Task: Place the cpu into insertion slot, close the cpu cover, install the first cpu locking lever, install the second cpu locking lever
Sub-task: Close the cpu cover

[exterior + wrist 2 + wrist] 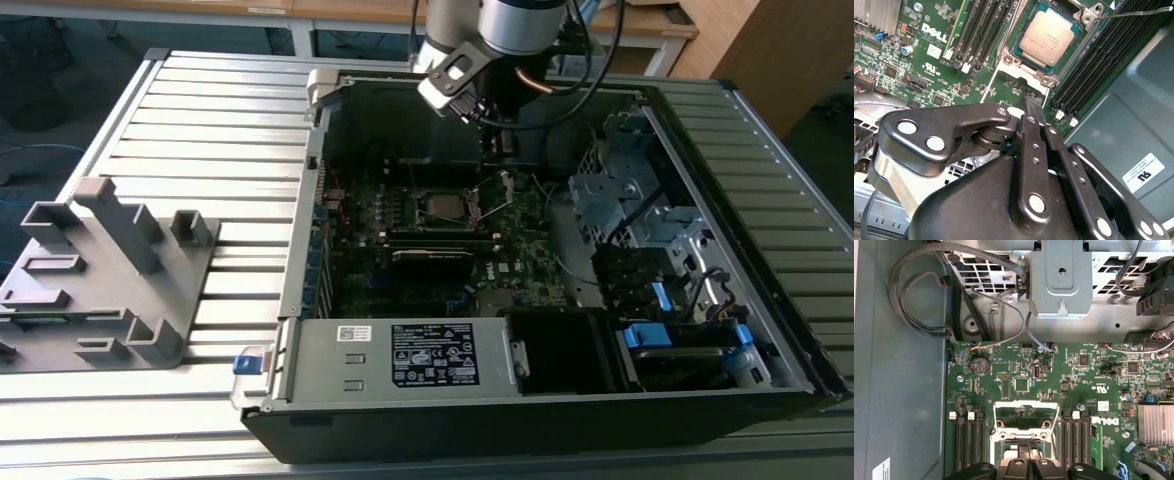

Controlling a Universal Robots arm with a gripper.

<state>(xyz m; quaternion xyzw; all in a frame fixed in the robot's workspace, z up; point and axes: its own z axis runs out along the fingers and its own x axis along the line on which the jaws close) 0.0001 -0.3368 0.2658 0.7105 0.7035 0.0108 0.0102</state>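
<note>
Black gripper (1033, 104), fingers pressed together and holding nothing, hovers just beside the socket (1026, 75). Silver chip (1050, 37) already lies seated inside it. Hinged cover (1026, 403) stands raised, one thin lever (1134, 12) unlatched; closing and both levers remain.

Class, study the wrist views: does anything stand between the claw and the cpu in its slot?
Nothing visible does. The cpu lies bare in the insertion slot, and the shut claw hangs apart from it.
</note>
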